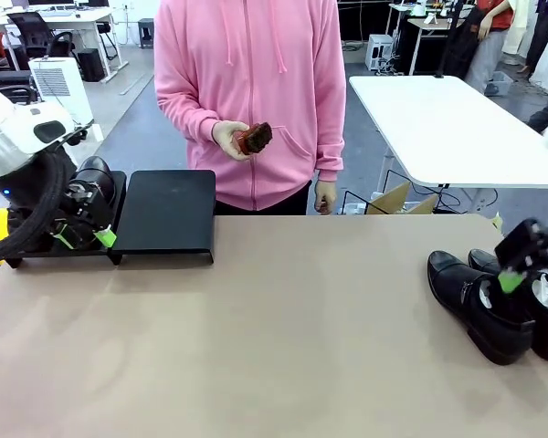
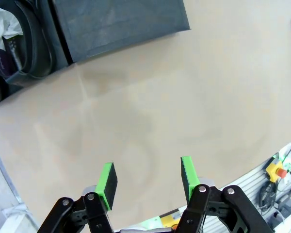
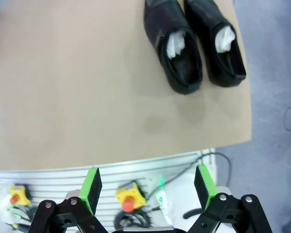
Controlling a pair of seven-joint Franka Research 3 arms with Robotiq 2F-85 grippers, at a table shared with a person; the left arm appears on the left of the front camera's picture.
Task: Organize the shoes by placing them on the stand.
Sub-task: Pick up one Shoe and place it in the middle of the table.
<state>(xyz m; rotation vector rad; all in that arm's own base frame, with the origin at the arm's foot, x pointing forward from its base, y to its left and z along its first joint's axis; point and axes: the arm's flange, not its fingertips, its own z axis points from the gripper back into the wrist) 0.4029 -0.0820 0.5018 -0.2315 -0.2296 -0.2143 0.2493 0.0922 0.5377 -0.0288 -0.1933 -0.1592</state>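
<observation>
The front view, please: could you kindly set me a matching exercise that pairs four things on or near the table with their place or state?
Things:
1. pair of shoes
2. stand
3. small brown brush
4. right gripper

Place or state:
A. held in the person's hand
B. on the far-left part of the table
C. open, holding nothing
D. lying on the table's right side

Pairs: 1-D, 2-B, 3-A, 4-C

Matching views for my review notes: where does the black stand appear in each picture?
Front view: the stand sits at the table's far left, toward the person's side.
Left wrist view: the stand runs along the top edge, with a shoe on it at picture left.
Right wrist view: dark slivers at the left edge, too little to tell.
Shared landmark: the tan tabletop.
</observation>
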